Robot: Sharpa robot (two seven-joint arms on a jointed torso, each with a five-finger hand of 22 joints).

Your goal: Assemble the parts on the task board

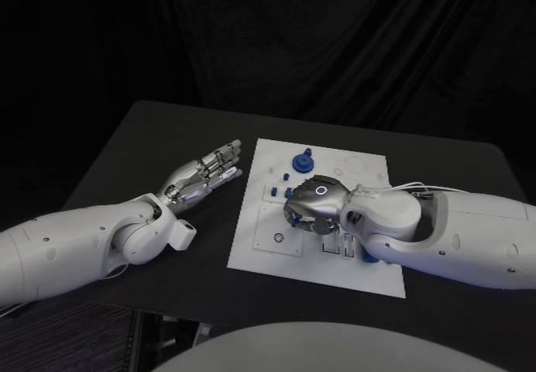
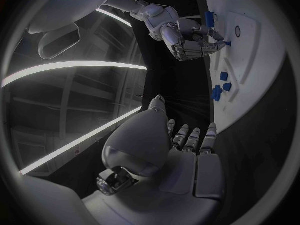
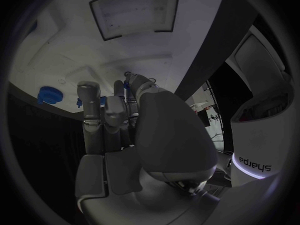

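Raised above counter (image 1: 134, 147), left robot hand (image 1: 210, 172): fingers straight and spread, holding nothing, just beside white board (image 1: 369, 271) edge. Right robot hand (image 1: 313, 208) over board middle, fingers curled down among small blue parts (image 1: 287, 191); whether it pinches one, cannot tell. Round blue part (image 1: 301, 162) beyond right robot hand, apart from it. Judgement: parts look light, stiff, smooth plastic, apt to slip or tip; take by opposite sides with fingertips, low near base, gentle squeeze, keep upright for seating.
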